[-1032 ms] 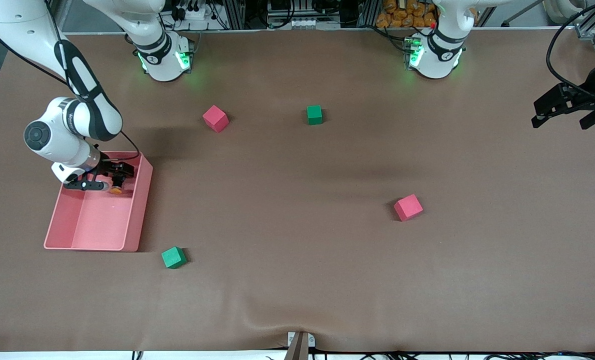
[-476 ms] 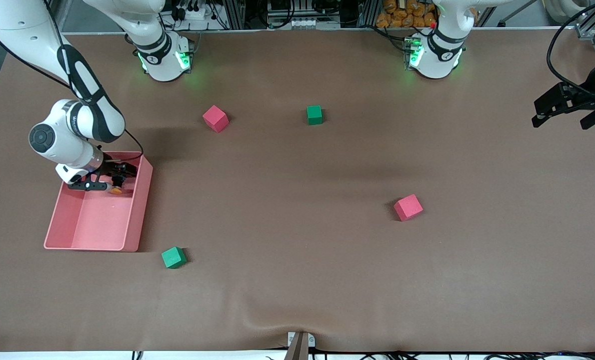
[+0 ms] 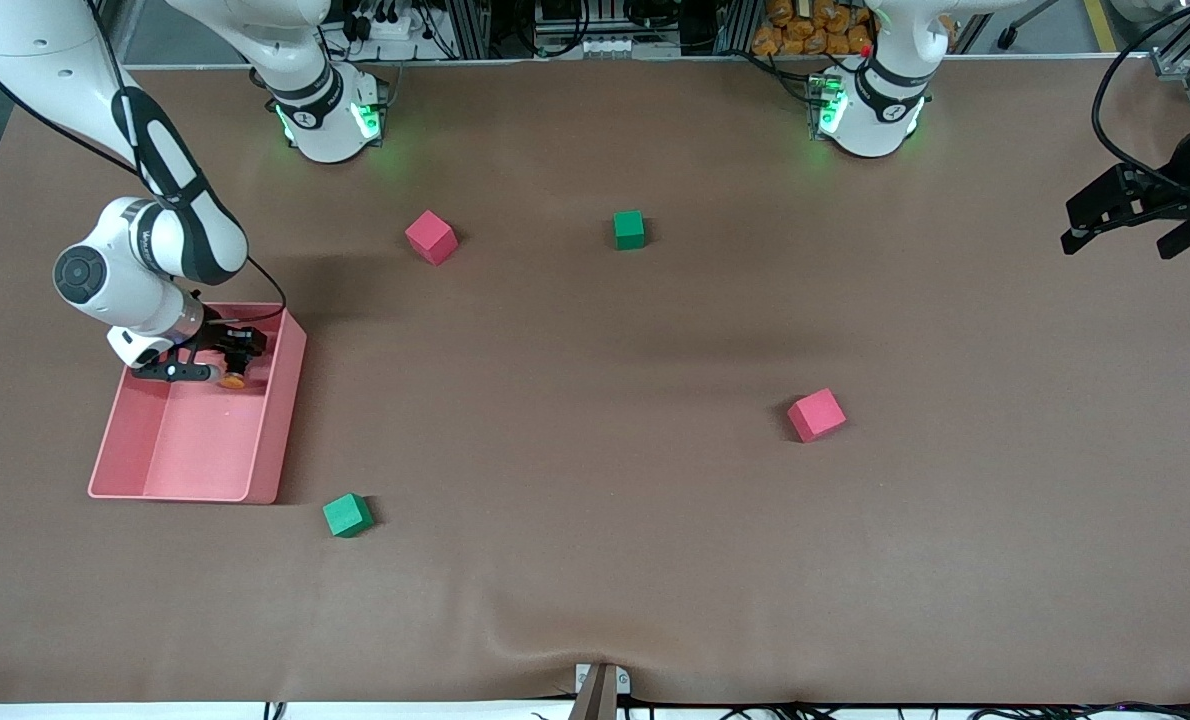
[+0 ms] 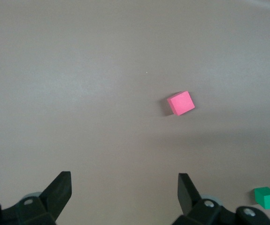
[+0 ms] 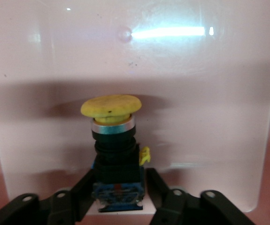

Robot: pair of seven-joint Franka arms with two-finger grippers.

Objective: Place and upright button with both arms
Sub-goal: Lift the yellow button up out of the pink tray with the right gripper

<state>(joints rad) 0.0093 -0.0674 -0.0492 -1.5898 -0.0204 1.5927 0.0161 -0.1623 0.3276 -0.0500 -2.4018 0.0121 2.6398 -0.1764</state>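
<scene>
Right white jointed arm is reaching down from its base, elbow bent, wrist angled low; its black two-finger right gripper (image 3: 217,362) (image 5: 118,187) is closing both fingers (image 5: 85,192) around the black body of a small push-button. Left white jointed arm is waiting high at its own end, black two-finger left gripper (image 3: 1127,222) (image 4: 124,187) hanging with fingers spread wide, holding nothing.

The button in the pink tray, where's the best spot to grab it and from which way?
Grip the button by its black blocky body, under the wide cap, coming in across its axis from above. It lies in the pink tray, and the flat body sides suit a pinch, as the right pincer shows, closing on them. The left pincer waits open at the left arm's end.
</scene>
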